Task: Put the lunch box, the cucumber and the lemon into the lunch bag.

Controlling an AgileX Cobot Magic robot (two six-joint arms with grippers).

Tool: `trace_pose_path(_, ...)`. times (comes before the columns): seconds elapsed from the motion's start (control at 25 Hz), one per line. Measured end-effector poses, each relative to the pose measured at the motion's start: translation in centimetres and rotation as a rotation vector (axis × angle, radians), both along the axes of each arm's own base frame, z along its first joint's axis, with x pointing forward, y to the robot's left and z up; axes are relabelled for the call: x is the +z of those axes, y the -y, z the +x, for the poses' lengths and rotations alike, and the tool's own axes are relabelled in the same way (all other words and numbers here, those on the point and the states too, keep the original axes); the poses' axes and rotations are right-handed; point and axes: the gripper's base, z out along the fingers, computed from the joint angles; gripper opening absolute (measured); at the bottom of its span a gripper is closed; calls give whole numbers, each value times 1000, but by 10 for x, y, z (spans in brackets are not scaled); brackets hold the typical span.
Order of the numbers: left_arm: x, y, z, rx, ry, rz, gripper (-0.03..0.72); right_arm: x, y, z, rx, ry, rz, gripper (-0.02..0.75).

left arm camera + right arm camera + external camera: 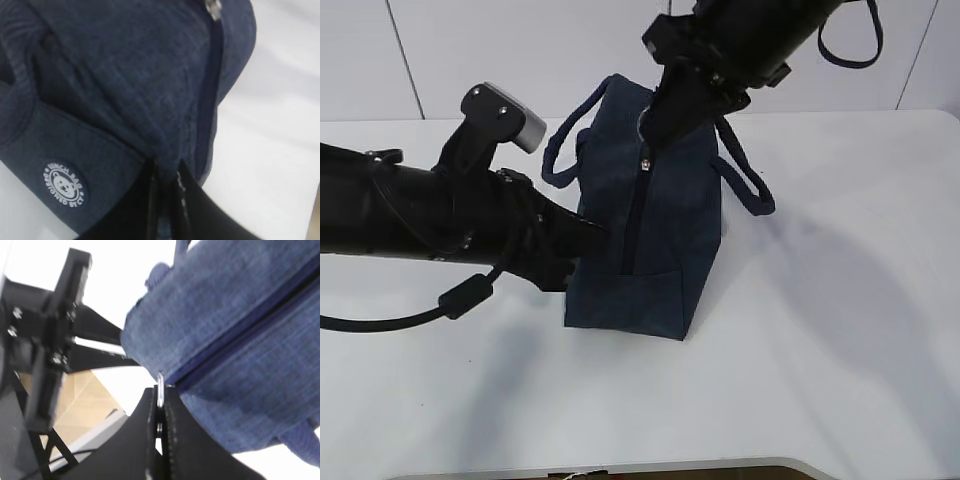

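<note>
One lunch bag (655, 215) sits on the white counter (840, 300), near the middle, dark navy fabric, boxy. Its top zipper (638, 215) runs as a dark line along the top face and looks shut along the stretch that shows. Two loop handles – one on the left side (563, 150), one on the right (745, 180) – both flopped outward. One round white logo patch (64, 184) shows on the bag in the left wrist view.

Two arms, two grippers. Left gripper (592, 235) comes in from the left, low, its fingers (187, 200) together and pinching a fold of the bag's fabric at the near end beside the zipper line. Right gripper (650, 135) reaches down from the top of the exterior view onto the far end of the bag's top; its fingers (175, 440) are pressed together on one silver ring pull (160, 385) partway along the zipper, the ring standing upright between them.

The zipper's small silver slider shows on the top of the bag just below the right gripper.

Lunch box, cucumber, lemon – not visible in any view; cannot tell whether they are inside the bag. One black cable (420, 315) loops under the left arm.
</note>
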Motion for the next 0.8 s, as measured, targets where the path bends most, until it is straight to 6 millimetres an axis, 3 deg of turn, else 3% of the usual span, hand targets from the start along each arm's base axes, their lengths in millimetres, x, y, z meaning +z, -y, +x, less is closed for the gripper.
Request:
trace_pose_path(0.16, -2, -1, -1, 6, -7, 3, -4, 7, 0, 12, -49, 0, 18, 5)
trace_pose_path(0.48, -9, -4, -5, 15, -30, 22, -4, 2, -2, 44, -116, -7, 40, 5)
trace_pose_path(0.8, -10, -4, -5, 16, -31, 21, -4, 0, 9, 80, -211, 18, 50, 5)
